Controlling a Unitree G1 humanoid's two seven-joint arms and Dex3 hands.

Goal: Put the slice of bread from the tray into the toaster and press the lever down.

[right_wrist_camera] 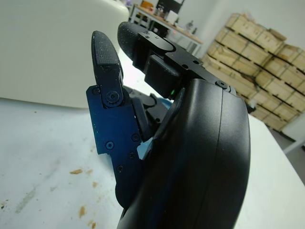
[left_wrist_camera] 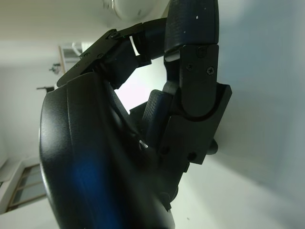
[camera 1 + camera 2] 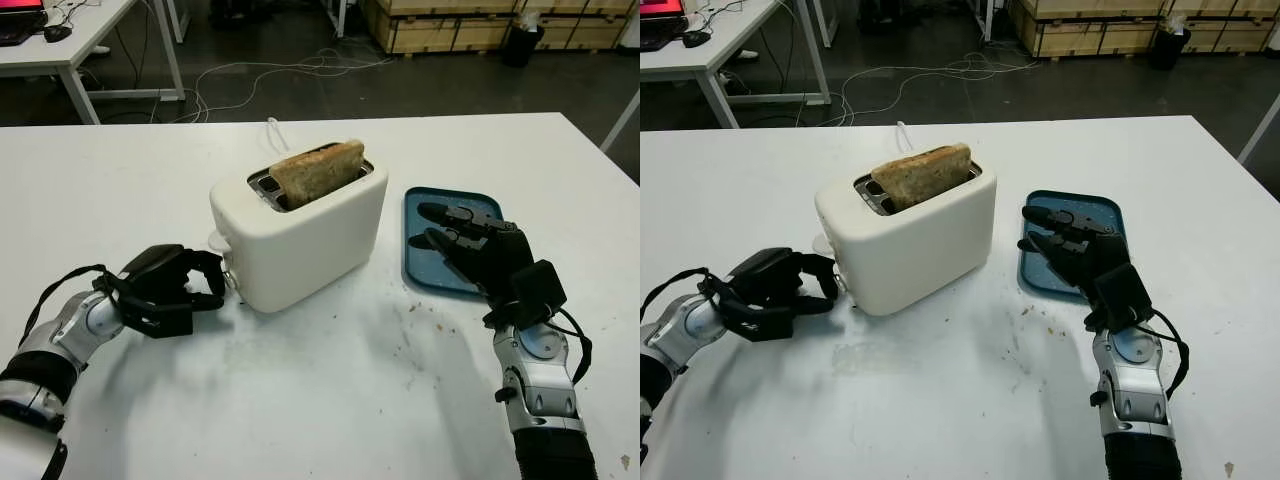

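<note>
A white toaster stands in the middle of the table. A browned slice of bread sits in its slot, with its top half sticking up. My left hand is at the toaster's left end, its fingers curled beside the lever, and I cannot tell if they touch it. In the left wrist view the curled fingers hold nothing. My right hand is open over the blue tray, which lies right of the toaster.
Crumbs are scattered on the white table in front of the tray. The toaster's white cord runs off the far edge. A desk and wooden crates stand beyond the table.
</note>
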